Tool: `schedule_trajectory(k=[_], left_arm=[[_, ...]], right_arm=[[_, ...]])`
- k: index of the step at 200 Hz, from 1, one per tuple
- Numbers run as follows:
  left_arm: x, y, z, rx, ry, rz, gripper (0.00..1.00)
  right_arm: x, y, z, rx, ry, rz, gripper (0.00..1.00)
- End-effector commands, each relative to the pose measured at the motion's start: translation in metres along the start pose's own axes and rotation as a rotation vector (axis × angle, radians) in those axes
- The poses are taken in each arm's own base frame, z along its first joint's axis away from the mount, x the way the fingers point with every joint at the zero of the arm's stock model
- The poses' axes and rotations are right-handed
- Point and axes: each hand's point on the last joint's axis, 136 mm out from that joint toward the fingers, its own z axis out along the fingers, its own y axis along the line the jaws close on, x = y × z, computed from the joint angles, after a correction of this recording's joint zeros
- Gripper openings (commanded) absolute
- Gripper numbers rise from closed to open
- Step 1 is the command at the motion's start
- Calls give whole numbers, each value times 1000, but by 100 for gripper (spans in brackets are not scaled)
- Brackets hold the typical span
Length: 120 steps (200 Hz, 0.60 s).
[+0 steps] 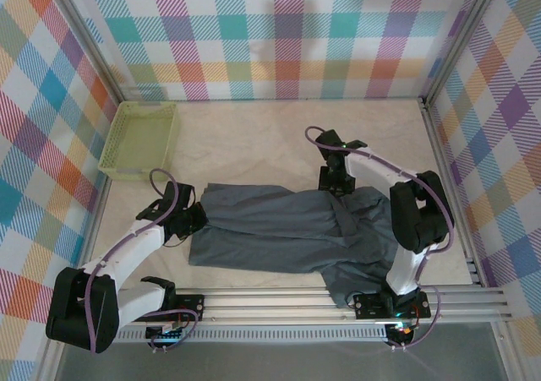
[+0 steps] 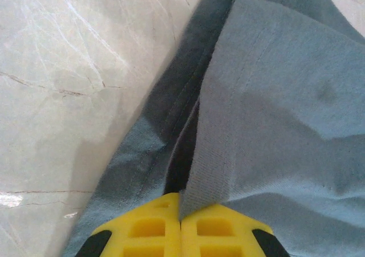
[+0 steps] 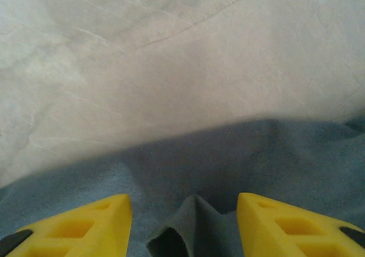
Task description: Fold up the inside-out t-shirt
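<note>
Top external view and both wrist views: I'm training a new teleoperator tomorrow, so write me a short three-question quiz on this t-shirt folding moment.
1. True or false: the lime-green mesh basket sits apart from the inside-out t-shirt.
2. The jaws of the left gripper are: A) open, holding nothing; B) shut on the t-shirt's edge; C) shut on the basket.
3. Fill in: the jaws of the right gripper stand ____, with a raised fold of cloth between them.
Key: 1 true; 2 B; 3 open.
</note>
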Motion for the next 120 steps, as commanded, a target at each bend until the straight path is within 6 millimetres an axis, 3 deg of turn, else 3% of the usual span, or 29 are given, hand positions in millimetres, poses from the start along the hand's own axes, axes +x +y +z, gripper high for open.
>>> schedule_trajectory(k=[1, 30, 52, 63, 93, 120], left_arm=[[-12, -7, -4, 16, -26, -14, 0], [-14, -8, -3, 14, -27, -16, 0], [-16, -9, -2, 6, -29, -14, 0], [-20, -10, -3, -2, -35, -14, 0], [-51, -29, -9, -5, -79, -13, 0], [-106, -60, -18, 21, -163, -36, 0]], right_arm=[[3, 2, 3, 29, 29, -21, 49], [2, 6, 6, 30, 38, -29, 35], [-5, 1, -1, 56, 15, -28, 11], [-13, -2, -13, 63, -19, -25, 4], [-57, -23, -61, 12, -137, 43, 0], [-115, -44, -104, -68, -244, 133, 0]])
